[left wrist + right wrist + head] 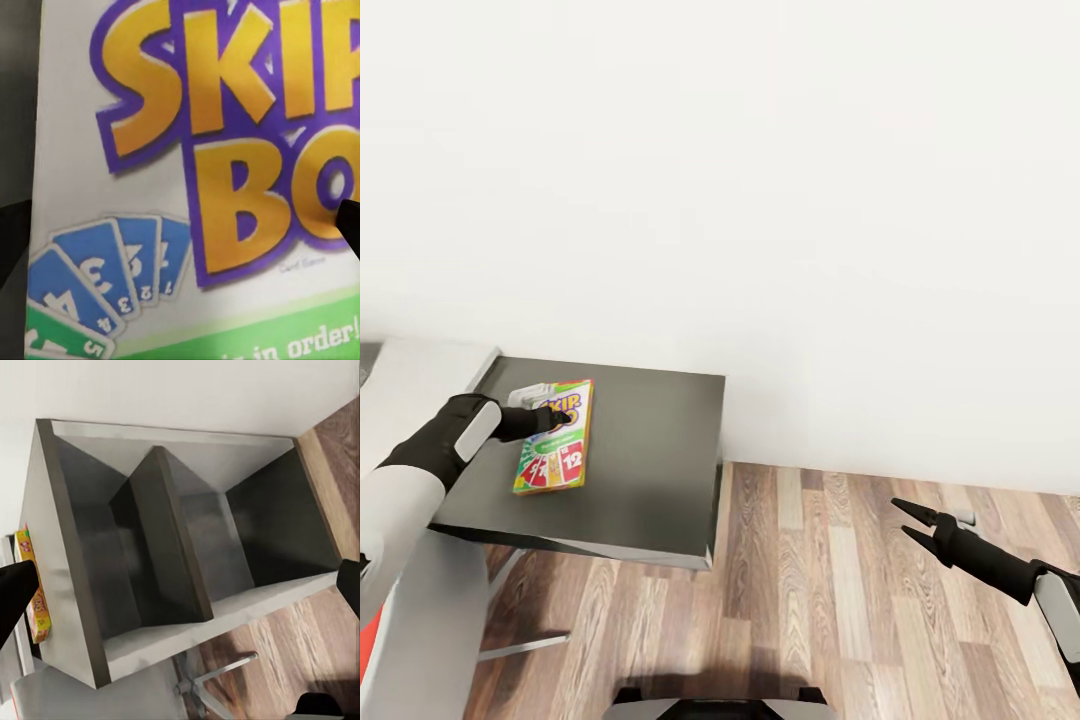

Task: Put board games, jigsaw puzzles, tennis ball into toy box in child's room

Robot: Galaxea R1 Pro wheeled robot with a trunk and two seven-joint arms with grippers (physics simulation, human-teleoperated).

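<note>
Our left gripper (556, 418) sits low over the Skip-Bo board game (555, 436), its black fingertips at the box's far end, toward the wall; whether the jaws are apart or closed on the box we cannot tell, since the tips merge with the lid in the head view and only dark corners show at the rim of the left wrist view. That wrist camera looks straight onto the lid (187, 180), close enough that the yellow letters outlined in purple and a fan of blue numbered cards fill its picture.

We see the box lying flat on the dark grey side unit (650, 450), near the unit's left edge where it joins the paler table (410, 380), with its long sides running from the wall edge toward the front edge and its red cards at the near end.

Our right gripper (912, 524) hangs well apart from the unit, over the wood-plank floor (810, 600), fingers spread in an open V. Its camera faces the side unit's open grey compartments (187, 547), split by a divider, with the game's yellow edge (34, 585) showing on top.
</note>
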